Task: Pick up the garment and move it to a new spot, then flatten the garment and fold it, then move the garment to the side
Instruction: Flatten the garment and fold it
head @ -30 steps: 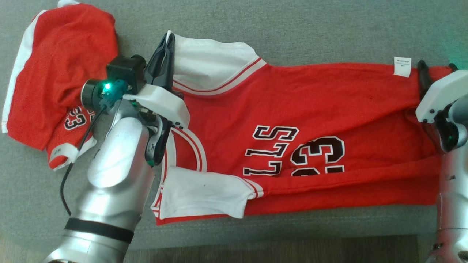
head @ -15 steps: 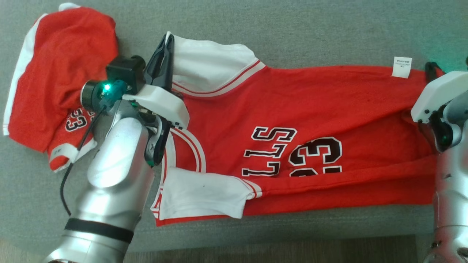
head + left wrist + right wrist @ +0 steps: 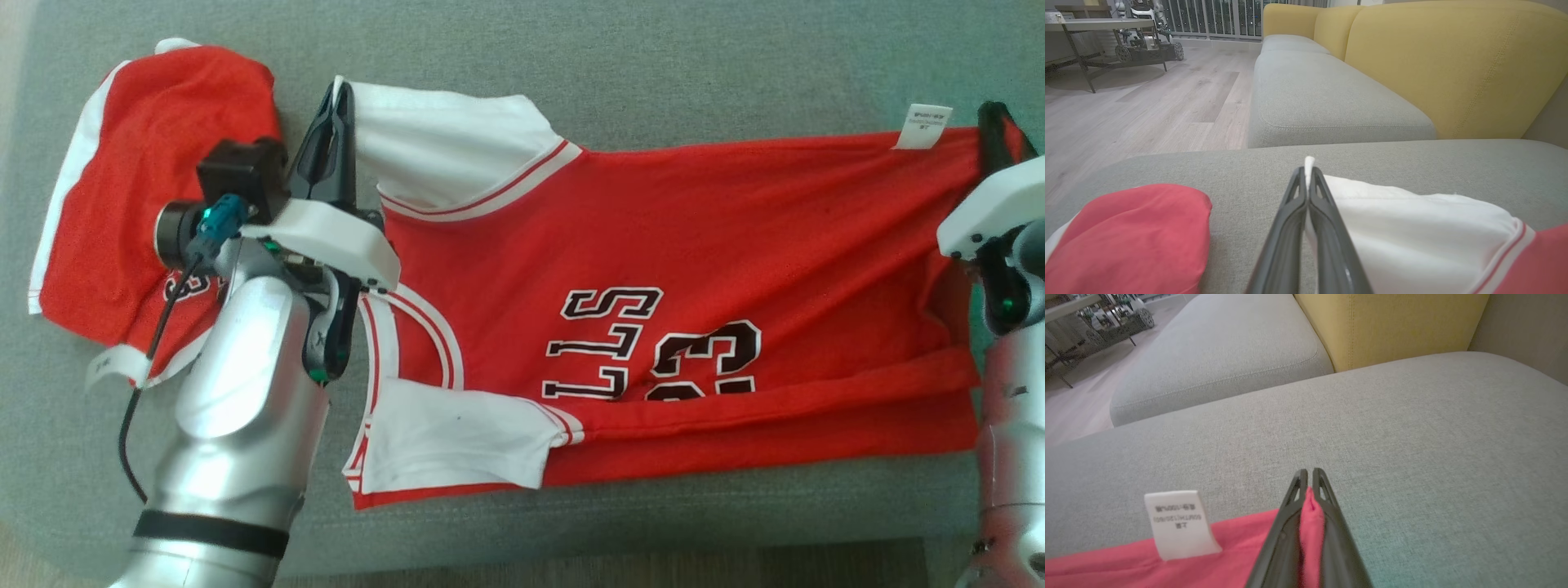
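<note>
Red basketball jersey [image 3: 702, 237], spread lengthwise and partly folded on the grey sofa seat [image 3: 653, 57], collar end toward the robot's left, hem toward its right. Left gripper [image 3: 338, 88], fingers pressed together, pinching the edge of the upper white sleeve [image 3: 441, 151], with white cloth visible between the tips in the left wrist view. Right gripper [image 3: 992, 114], clamped tight on the red hem corner, just beside the white care label [image 3: 924, 126]. Red fabric caught between its fingers [image 3: 1284, 535] in the right wrist view. Second red garment [image 3: 147, 188] with white side stripe, bunched, beside the left gripper. Yellow backrest [image 3: 1453, 61] behind the seat.
</note>
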Controlling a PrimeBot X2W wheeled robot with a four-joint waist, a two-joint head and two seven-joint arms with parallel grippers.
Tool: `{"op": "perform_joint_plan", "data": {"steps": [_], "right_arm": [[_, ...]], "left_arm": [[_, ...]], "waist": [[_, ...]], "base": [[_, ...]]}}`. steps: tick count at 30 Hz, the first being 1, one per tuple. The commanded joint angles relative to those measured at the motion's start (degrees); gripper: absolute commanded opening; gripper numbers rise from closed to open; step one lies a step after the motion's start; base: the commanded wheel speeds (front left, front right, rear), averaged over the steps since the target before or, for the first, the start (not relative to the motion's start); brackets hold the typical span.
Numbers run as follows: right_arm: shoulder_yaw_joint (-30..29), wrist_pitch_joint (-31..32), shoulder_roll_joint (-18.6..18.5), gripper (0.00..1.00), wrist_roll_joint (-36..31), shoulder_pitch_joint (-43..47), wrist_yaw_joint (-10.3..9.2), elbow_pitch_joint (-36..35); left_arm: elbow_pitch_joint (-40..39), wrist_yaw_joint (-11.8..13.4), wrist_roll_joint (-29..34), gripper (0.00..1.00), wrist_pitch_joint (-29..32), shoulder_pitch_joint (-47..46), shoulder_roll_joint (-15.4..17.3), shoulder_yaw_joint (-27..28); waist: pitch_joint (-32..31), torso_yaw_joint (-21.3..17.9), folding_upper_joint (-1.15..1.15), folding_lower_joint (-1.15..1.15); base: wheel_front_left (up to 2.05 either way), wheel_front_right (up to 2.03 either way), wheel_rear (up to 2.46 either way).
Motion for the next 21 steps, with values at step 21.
{"op": "perform_joint_plan", "data": {"steps": [21], "right_arm": [[7.54,1.95,-4.84,0.00,6.96,5.31,-0.03,-4.70]], "left_arm": [[-8.90,-2.86,-0.35,0.00,-0.69,8.92,2.03,2.30]], "waist": [[-4.83,0.54,0.00,0.00]], "base": [[0.00,0.00,0.00]]}}
